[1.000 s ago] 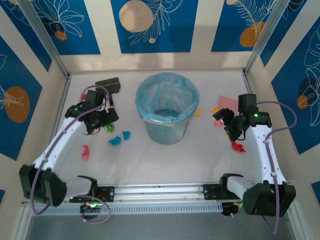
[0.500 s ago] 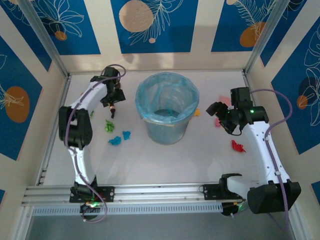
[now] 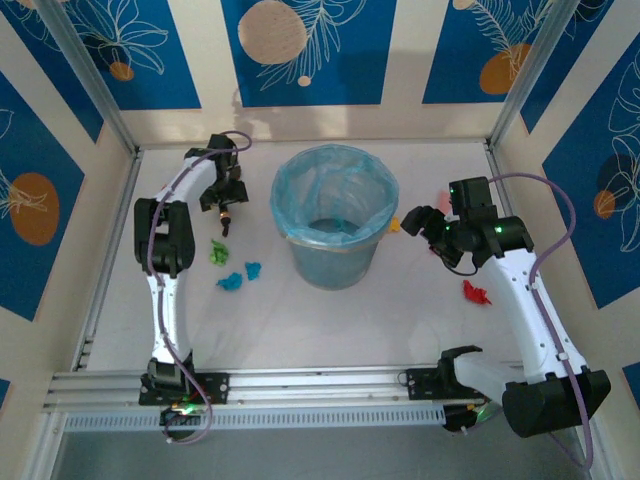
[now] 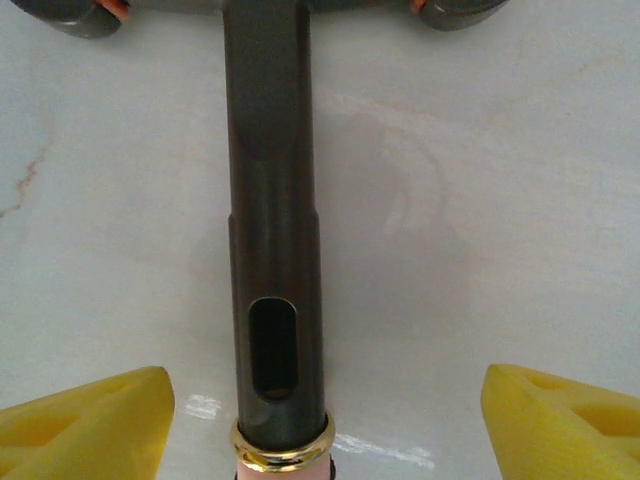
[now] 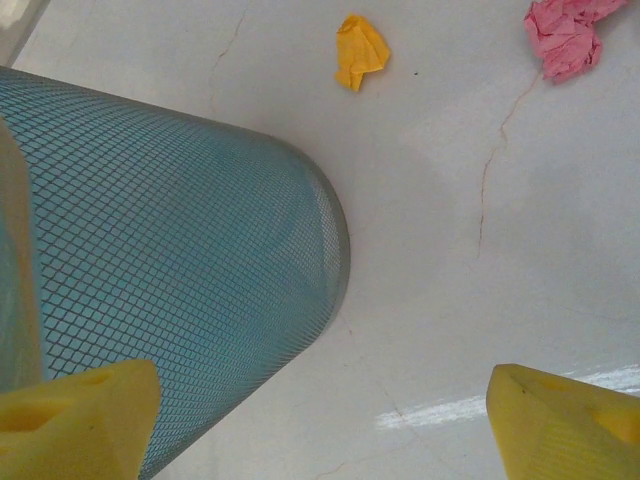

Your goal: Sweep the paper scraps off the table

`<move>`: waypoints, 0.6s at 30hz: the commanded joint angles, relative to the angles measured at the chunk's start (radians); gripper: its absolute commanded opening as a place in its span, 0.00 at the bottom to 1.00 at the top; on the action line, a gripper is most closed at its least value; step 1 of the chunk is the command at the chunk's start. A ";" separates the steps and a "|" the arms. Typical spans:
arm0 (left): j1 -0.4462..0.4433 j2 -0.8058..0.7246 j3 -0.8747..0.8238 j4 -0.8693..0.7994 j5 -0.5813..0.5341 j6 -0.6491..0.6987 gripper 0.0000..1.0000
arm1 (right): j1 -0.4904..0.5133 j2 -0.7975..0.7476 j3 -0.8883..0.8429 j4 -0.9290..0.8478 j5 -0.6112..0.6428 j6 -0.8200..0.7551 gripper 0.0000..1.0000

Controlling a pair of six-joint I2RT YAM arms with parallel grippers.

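Left wrist: left tool (image 4: 325, 405) stood spread astride dark brush handle (image 4: 270, 200) | right tool (image 5: 320, 420) spread beside blue mesh bin (image 5: 180, 250) | crumpled paper scraps (image 3: 230, 281) lay on off-white table (image 3: 330, 325) | next: centre handle before closing.

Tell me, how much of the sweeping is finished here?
Done: nothing clear; whether scraps lie in the bin cannot be told. In hand: the open left tool straddles the dark handle, not gripping; the open right tool hovers beside the bin. Left: a green scrap, blue scraps, a red scrap, a yellow scrap and a pink scrap lie on the table.
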State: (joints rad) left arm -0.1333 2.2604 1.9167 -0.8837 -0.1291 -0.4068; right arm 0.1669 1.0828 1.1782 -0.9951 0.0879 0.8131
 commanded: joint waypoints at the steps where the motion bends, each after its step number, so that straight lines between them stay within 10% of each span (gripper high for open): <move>1: 0.014 0.028 0.007 -0.025 0.003 0.052 0.80 | 0.012 -0.011 0.018 0.003 0.006 0.010 0.85; 18: 0.023 0.036 -0.053 0.028 0.063 0.060 0.50 | 0.049 -0.041 0.023 -0.042 0.013 0.022 0.85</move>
State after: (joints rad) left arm -0.1226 2.2963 1.8771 -0.8589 -0.0849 -0.3573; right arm 0.2096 1.0695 1.1885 -1.0115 0.0910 0.8185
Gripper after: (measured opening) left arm 0.518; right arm 0.854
